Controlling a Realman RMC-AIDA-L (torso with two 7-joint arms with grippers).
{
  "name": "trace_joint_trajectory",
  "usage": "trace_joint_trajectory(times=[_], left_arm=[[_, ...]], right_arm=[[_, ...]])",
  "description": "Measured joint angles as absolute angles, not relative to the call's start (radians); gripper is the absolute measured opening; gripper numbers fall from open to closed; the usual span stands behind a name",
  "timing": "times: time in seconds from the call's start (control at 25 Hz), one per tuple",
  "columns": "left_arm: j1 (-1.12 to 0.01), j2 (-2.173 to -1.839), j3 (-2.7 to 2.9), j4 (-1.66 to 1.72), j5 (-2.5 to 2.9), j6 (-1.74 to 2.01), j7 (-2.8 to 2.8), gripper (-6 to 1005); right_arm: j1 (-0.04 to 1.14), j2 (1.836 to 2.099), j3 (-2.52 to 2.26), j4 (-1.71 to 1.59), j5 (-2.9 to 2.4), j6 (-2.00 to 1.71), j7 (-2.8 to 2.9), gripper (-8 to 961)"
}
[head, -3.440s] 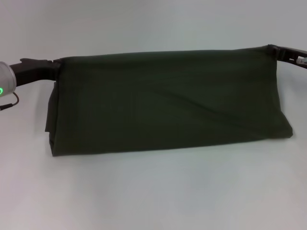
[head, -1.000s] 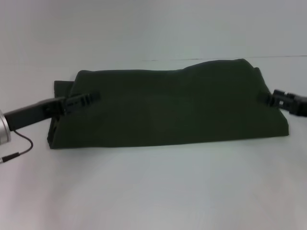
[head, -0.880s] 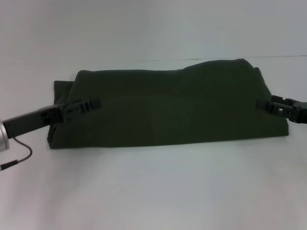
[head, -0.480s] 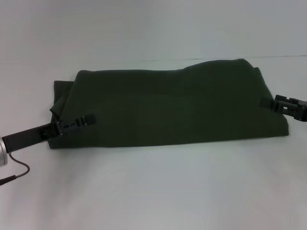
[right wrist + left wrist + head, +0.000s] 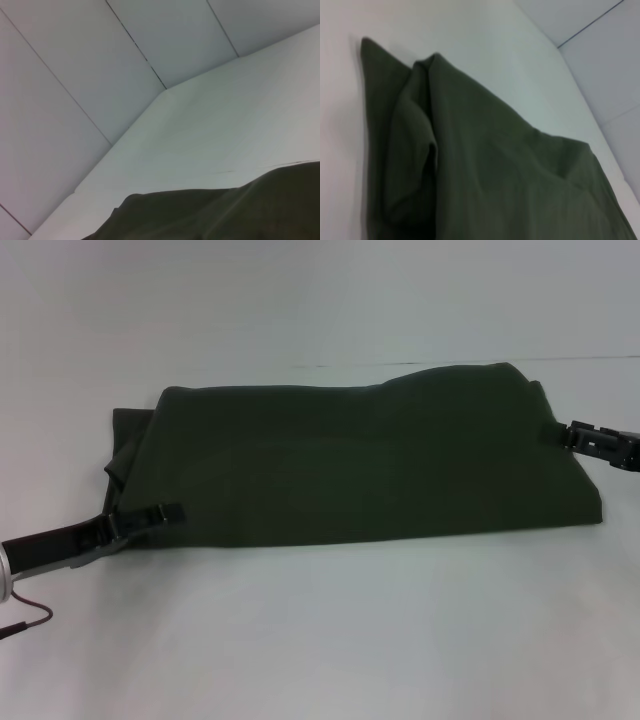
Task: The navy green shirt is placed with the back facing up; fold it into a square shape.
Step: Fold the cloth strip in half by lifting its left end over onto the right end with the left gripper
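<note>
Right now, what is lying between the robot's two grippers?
In the head view, only the navy green shirt lies between them, folded into a long band on the white table. The left gripper is at its near-left corner, the right gripper at its right edge.

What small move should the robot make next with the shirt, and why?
Probably bring one tool to a short end of the navy green shirt to fold it across. The shirt lies as a long flat band, not a square, and the left tool and right tool sit at its ends, seemingly holding nothing.
</note>
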State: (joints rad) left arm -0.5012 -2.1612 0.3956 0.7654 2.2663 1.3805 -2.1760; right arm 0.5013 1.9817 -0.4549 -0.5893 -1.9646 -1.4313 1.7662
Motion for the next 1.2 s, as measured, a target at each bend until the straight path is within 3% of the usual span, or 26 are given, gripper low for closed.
trace_joint_trajectory(times=[1.2], left_arm=[[-0.507, -2.149, 0.346, 0.749, 2.361, 1.345, -2.464, 876]], right_arm=[[0.517, 1.977, -0.443, -0.609, -1.949, -1.422, 1.769, 914]])
